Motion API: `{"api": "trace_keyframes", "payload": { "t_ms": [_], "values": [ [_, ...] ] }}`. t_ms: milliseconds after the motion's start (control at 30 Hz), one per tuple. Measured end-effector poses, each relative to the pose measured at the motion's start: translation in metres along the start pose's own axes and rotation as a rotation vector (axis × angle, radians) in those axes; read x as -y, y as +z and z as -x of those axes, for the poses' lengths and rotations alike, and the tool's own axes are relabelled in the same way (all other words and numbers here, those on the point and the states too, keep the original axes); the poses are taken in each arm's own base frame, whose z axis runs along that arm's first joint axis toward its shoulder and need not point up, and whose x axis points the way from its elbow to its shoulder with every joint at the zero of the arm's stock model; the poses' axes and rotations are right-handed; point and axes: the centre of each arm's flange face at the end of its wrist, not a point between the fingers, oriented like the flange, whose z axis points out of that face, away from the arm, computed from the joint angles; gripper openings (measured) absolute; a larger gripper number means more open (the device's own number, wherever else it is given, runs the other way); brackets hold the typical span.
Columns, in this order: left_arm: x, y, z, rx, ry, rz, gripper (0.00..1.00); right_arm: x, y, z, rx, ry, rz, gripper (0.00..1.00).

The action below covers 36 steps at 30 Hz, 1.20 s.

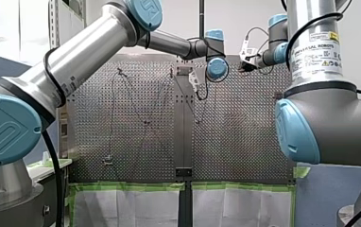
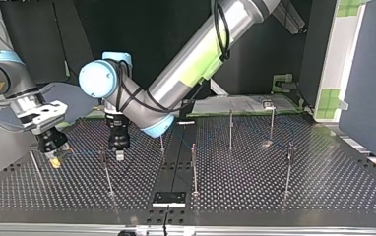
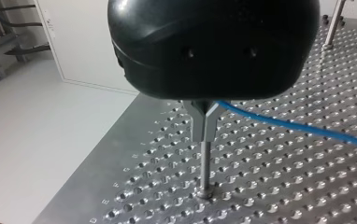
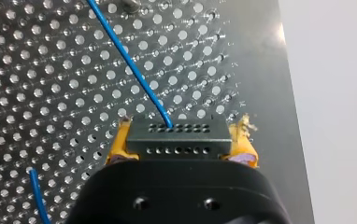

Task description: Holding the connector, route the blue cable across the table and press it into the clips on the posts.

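Note:
My right gripper (image 4: 179, 140) is shut, its yellow pads (image 4: 120, 144) clamping the black connector (image 4: 176, 135). The blue cable (image 4: 134, 70) leaves the connector and runs away over the perforated table. In the top view this gripper (image 2: 54, 158) hangs low at the left. My left gripper (image 3: 204, 133) has its metal fingertips together right over a thin post (image 3: 205, 168). The cable (image 3: 298, 126) runs off sideways from behind those tips; whether they pinch it is hidden. In the top view the left gripper (image 2: 119, 153) stands beside a post (image 2: 106, 172).
Several more thin posts (image 2: 193, 167) stand on the perforated table (image 2: 324, 187), among them one (image 2: 288, 169) at the top view's right. A black strip with a small plate (image 2: 169, 198) runs down the middle. The table's edge lies close to my right gripper.

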Motion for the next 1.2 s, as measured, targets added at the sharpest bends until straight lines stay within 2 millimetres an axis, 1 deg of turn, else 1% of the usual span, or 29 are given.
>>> {"api": "trace_keyframes", "payload": {
  "t_ms": [167, 333, 433, 600, 667, 700, 733, 767, 800, 833, 867, 900, 933, 967, 1200],
  "values": [
    [-0.009, 0.013, -0.004, 0.016, -0.01, -0.017, 0.0, -0.012, 0.005, 0.009, 0.007, 0.01, 0.007, 0.0],
    [-0.026, 0.028, -0.014, 0.012, -0.004, -0.027, 0.0, -0.021, 0.007, 0.009, 0.001, 0.008, 0.013, 0.0],
    [-0.033, 0.032, -0.019, 0.004, -0.001, -0.029, 0.0, -0.027, 0.008, 0.009, -0.001, 0.007, 0.015, 0.0],
    [-0.036, 0.032, -0.023, -0.004, 0.001, -0.032, 0.0, -0.032, 0.007, 0.01, -0.001, 0.008, 0.02, 0.0],
    [-0.036, 0.031, -0.024, -0.007, 0.001, -0.033, 0.18, -0.033, 0.007, 0.009, -0.002, 0.008, 0.022, 0.0],
    [-0.035, 0.031, -0.024, -0.009, 0.002, -0.034, 0.18, -0.034, 0.007, 0.009, -0.002, 0.008, 0.023, 0.0],
    [-0.035, 0.03, -0.024, -0.01, 0.002, -0.034, 0.26, -0.034, 0.007, 0.009, -0.002, 0.008, 0.023, 0.0],
    [-0.035, 0.03, -0.024, -0.012, 0.002, -0.034, 0.41, -0.034, 0.007, 0.009, -0.002, 0.008, 0.023, 0.0],
    [-0.035, 0.029, -0.024, -0.013, 0.003, -0.035, 0.41, -0.034, 0.007, 0.009, -0.002, 0.008, 0.023, 0.0],
    [-0.034, 0.029, -0.024, -0.014, 0.003, -0.035, 0.57, -0.034, 0.007, 0.009, -0.002, 0.008, 0.023, 0.0],
    [-0.034, 0.028, -0.025, -0.015, 0.004, -0.036, 0.69, -0.034, 0.007, 0.009, -0.002, 0.008, 0.023, 0.0],
    [-0.033, 0.028, -0.025, -0.017, 0.004, -0.037, 0.69, -0.035, 0.007, 0.01, -0.001, 0.008, 0.023, 0.0],
    [-0.033, 0.027, -0.025, -0.018, 0.004, -0.038, 0.89, -0.035, 0.007, 0.01, -0.001, 0.008, 0.023, 0.0],
    [-0.033, 0.027, -0.025, -0.019, 0.005, -0.039, 1.0, -0.035, 0.007, 0.01, -0.001, 0.008, 0.023, 0.0],
    [-0.03, 0.024, -0.027, -0.036, 0.011, -0.061, 1.0, -0.034, 0.007, 0.01, 0.001, 0.007, 0.019, 0.0]
  ]
}}
